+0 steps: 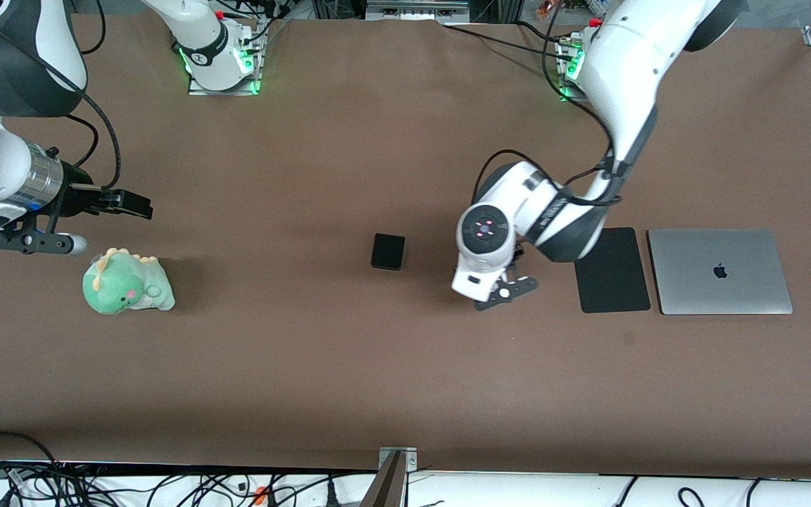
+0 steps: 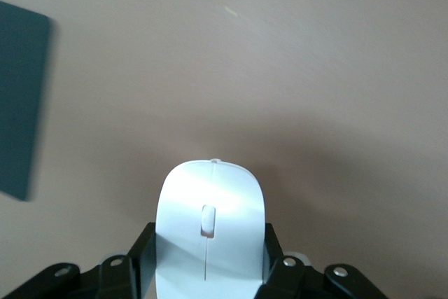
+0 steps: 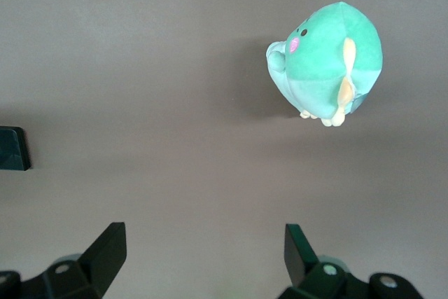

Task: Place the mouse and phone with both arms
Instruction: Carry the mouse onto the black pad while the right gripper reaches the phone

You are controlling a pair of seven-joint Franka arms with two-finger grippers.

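Observation:
The white mouse (image 2: 208, 225) sits between the fingers of my left gripper (image 2: 208, 243), which is shut on its sides. In the front view the left gripper (image 1: 500, 289) is low over the table between the phone and the black mat, and the hand hides the mouse. The phone (image 1: 387, 251), a small black slab, lies flat at mid-table. My right gripper (image 1: 139, 205) is open and empty, up over the table at the right arm's end, just above the green plush. Its fingers (image 3: 108, 243) stand wide apart over bare table.
A green plush dinosaur (image 1: 127, 283) lies near the right gripper and shows in the right wrist view (image 3: 325, 61). A flat black mat (image 1: 612, 270) lies beside a closed silver laptop (image 1: 720, 271) at the left arm's end. The mat also shows in the left wrist view (image 2: 21, 96).

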